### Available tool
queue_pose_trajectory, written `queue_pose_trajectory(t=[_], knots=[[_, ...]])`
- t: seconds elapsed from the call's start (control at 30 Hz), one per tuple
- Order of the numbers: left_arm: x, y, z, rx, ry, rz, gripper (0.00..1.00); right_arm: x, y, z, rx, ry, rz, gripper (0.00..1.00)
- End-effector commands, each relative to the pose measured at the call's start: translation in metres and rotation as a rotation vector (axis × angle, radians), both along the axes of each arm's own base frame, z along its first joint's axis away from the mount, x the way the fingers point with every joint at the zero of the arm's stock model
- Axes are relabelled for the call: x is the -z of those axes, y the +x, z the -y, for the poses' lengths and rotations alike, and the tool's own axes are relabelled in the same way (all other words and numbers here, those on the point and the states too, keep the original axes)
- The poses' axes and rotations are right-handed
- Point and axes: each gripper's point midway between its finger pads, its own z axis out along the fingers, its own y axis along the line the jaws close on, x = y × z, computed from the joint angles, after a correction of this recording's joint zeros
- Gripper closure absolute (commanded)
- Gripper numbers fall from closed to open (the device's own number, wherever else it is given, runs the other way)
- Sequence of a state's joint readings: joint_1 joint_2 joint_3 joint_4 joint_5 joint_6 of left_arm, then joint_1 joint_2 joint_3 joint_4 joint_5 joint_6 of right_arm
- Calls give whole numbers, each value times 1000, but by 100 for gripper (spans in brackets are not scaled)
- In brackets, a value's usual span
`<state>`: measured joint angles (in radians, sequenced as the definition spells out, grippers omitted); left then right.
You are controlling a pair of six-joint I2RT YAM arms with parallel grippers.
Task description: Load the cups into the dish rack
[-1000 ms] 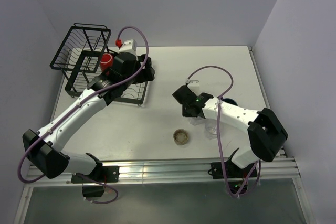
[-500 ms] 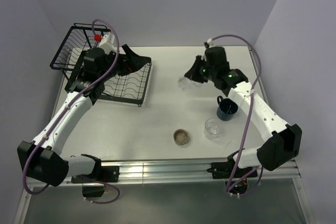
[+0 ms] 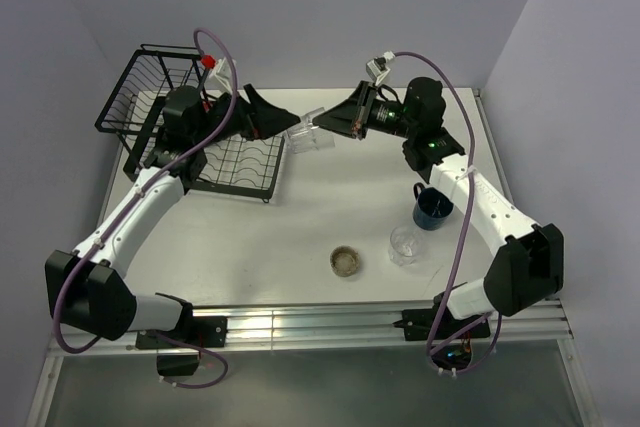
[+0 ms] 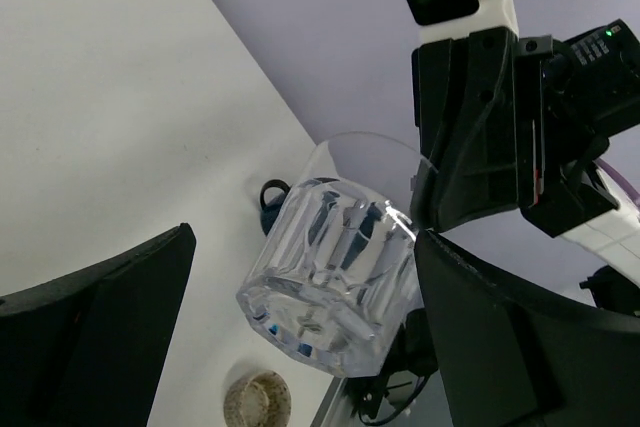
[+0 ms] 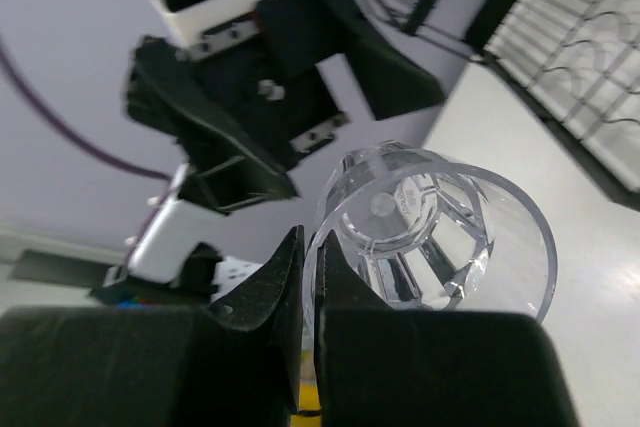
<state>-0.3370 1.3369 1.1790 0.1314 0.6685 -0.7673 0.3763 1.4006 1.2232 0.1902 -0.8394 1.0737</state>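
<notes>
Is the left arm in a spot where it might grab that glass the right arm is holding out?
Probably yes. The left gripper is open, its fingers seemingly either side of the clear tumbler, and the right gripper pinches only the rim, leaving the body free.

tumbler [image 3: 302, 134] right of rack [image 3: 240, 162], mug [image 3: 433, 209] near-right

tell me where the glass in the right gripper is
Top view: the glass is held above the table by the right gripper, centre rear, just right of the dish rack, close to the open left gripper.
</notes>
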Motion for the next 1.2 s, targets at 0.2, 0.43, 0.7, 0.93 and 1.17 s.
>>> queue_pose_trajectory(t=[0.2,0.43,0.7,0.93,1.17], knots=[[-31,-39,16,184,-62,148,1,-57,-16,10,-95,210,102,100],[-30,-60,31,269,-76,163,1,-53,-8,16,-87,248,86,100],[-25,-61,35,252,-75,151,1,-51,-6,23,-78,258,88,100],[-33,-47,35,195,-74,150,1,-47,-12,24,-86,251,95,100],[-32,-44,40,205,-110,120,3,-43,-13,24,-92,251,92,100]])
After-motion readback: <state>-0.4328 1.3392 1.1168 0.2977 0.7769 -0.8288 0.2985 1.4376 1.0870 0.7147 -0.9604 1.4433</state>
